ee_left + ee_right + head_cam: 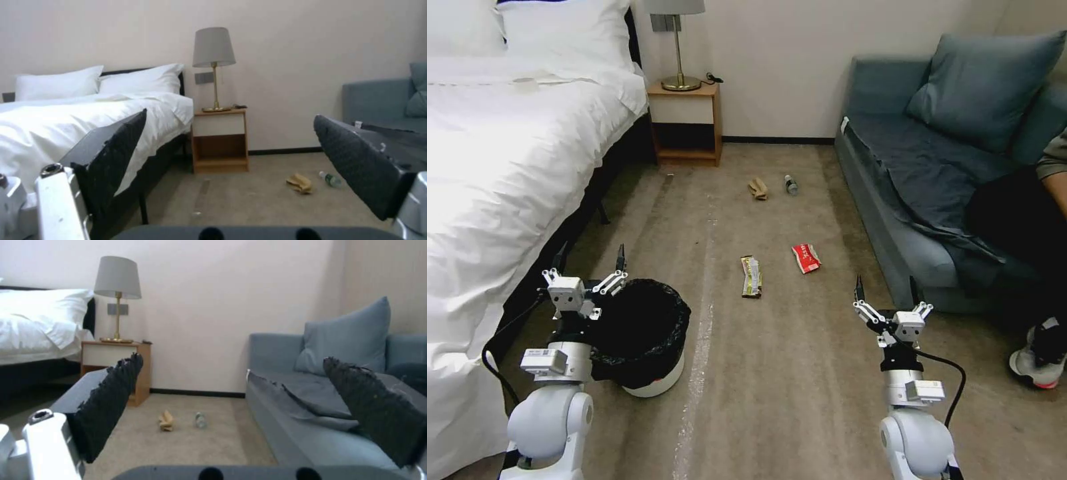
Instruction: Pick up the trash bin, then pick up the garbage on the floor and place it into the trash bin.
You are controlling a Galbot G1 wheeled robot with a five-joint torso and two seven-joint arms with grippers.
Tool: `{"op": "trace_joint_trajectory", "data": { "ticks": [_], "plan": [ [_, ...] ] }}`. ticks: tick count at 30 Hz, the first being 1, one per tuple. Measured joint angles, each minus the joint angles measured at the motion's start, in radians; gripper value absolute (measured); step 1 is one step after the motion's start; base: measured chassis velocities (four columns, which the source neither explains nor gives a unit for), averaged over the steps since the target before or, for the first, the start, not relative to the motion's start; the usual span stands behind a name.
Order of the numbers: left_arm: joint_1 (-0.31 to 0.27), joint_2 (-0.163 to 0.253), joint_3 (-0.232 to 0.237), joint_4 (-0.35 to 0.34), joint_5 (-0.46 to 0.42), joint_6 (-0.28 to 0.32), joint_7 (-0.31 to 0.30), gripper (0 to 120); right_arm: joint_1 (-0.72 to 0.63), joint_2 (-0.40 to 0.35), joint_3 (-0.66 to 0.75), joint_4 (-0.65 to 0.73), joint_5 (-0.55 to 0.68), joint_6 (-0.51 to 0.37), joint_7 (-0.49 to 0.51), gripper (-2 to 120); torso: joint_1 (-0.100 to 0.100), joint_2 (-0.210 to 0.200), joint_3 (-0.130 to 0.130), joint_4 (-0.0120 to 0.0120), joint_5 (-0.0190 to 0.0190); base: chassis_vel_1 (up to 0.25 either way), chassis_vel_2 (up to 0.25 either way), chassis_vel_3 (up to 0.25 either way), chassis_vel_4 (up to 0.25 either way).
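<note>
The trash bin (647, 373), white with a black bag over its rim, stands on the carpet at the near left. My left gripper (590, 260) is open just beside its left rim, holding nothing. My right gripper (887, 288) hangs open at the near right, also holding nothing. The garbage lies ahead on the floor: a gold-brown bar wrapper (751, 277), a red snack packet (806, 258), a crumpled tan paper (758, 188) and a small clear bottle (790, 185). Both wrist views show the tan paper (300, 183) (166, 420) and the bottle (331, 179) (200, 420) between open fingers.
A white bed (507, 153) runs along the left side. A wooden nightstand (686, 123) with a lamp stands against the back wall. A blue-grey sofa (934, 180) lines the right side, with a seated person's leg and shoe (1037, 360) at its near end.
</note>
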Motion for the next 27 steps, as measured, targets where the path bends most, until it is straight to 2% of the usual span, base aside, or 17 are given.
{"op": "trace_joint_trajectory", "data": {
  "ticks": [9, 24, 26, 27],
  "plan": [
    [-0.002, -0.008, -0.014, -0.008, -0.004, 0.004, -0.002, 100, 0.0, 0.01, -0.012, 0.009, -0.005, -0.002, 0.001, 100, 0.0, 0.0, 0.0, 0.0, 0.0, 0.0, 0.0, 0.0, 0.0],
    [0.017, -0.019, -0.01, -0.025, 0.006, 0.006, -0.003, 100, 0.0, 0.007, -0.021, 0.029, -0.002, -0.018, 0.027, 100, 0.0, 0.0, 0.0, -0.0001, 0.0, 0.0, 0.0, 0.0, 0.0],
    [0.023, -0.02, -0.011, -0.026, 0.008, 0.009, -0.015, 100, -0.002, 0.006, -0.021, 0.029, -0.002, -0.018, 0.028, 100, 0.0, 0.0, 0.0, -0.0001, 0.0001, 0.0, 0.0, 0.0, 0.0],
    [0.04, -0.028, -0.008, -0.041, 0.017, 0.094, -0.113, 100, -0.004, 0.004, -0.016, 0.029, 0.0, -0.018, 0.03, 100, 0.0, 0.0, 0.0, 0.0, 0.0001, 0.0, 0.0, 0.0, 0.0]
  ]
}}
